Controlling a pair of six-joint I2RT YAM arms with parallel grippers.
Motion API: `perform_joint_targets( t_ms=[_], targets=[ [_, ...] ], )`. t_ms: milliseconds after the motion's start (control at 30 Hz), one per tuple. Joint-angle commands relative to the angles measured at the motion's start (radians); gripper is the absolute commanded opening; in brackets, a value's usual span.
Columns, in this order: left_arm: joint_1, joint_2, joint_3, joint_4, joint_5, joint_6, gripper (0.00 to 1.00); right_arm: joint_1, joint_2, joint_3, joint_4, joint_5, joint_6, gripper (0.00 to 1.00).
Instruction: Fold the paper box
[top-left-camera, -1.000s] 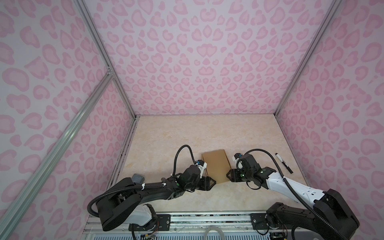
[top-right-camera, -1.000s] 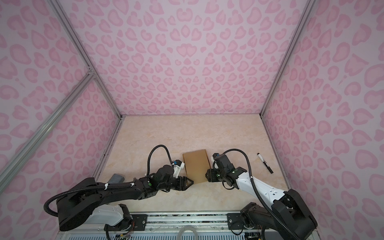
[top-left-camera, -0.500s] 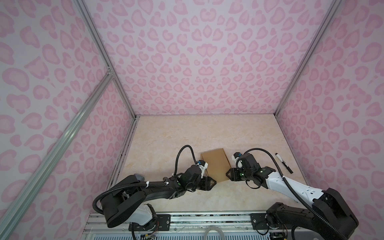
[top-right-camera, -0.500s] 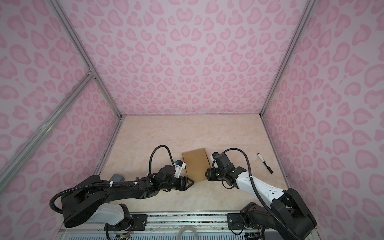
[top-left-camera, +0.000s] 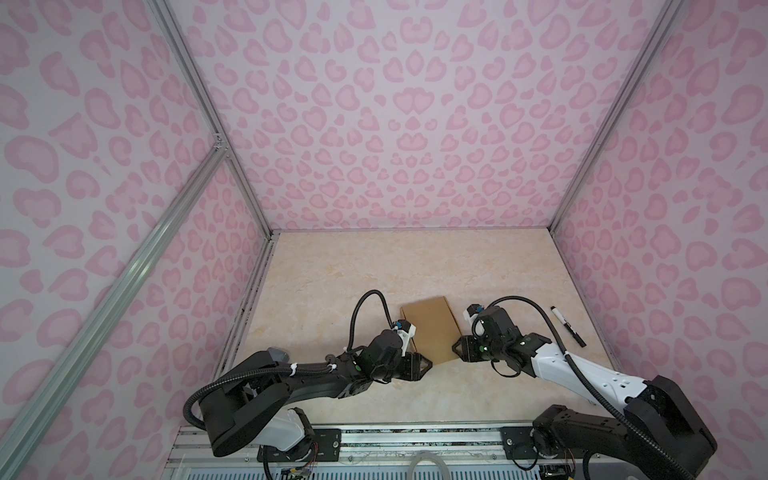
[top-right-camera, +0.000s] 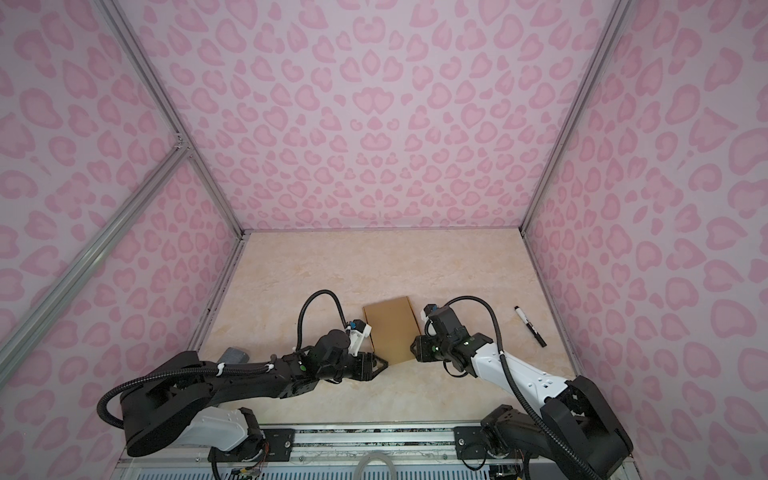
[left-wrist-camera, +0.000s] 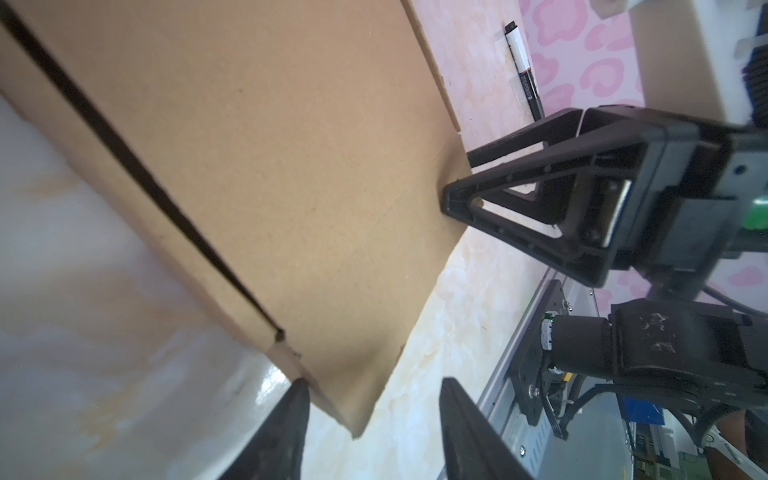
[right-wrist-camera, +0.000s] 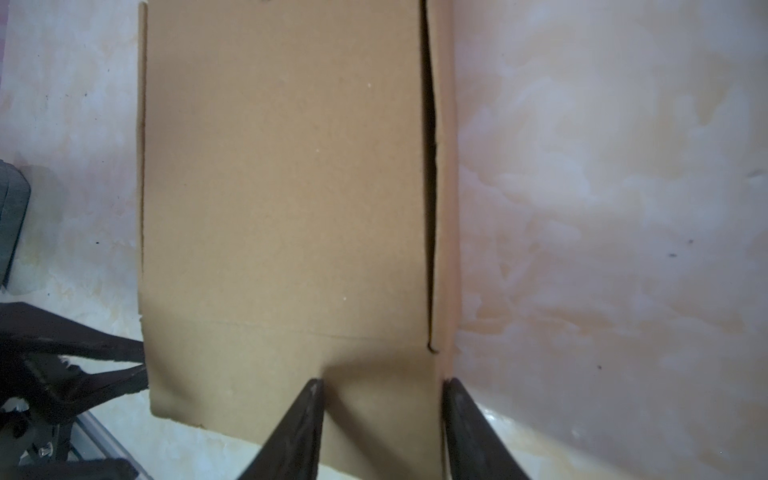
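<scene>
A black marker pen (top-left-camera: 568, 326) lies slanted on the beige marbled tabletop (top-left-camera: 353, 282), lower right in both top views. A grey block (top-left-camera: 277, 355) shows partly at lower left; pink spotted walls (top-left-camera: 395, 124) fill the upper frame.

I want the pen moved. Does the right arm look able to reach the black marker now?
Likely yes: the marker lies alone beside that arm, nothing between, though the right gripper sits at the paper box.

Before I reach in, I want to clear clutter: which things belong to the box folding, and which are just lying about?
Belong to the job: paper box, left gripper, right gripper.
Lying about: black marker pen, grey block.
</scene>
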Motion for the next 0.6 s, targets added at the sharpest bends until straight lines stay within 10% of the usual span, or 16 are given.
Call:
perform_joint_targets(
  t_ms=[0,567],
  targets=[
    [0.0,-0.018,0.0,0.091,0.004,0.01,0.51,0.0,-0.006,0.002,-0.015,-0.016,-0.002,0.46],
    [0.0,-0.035,-0.04,0.092,-0.017,0.011,0.47,0.002,-0.011,0.013,-0.047,0.032,-0.008,0.43]
  ],
)
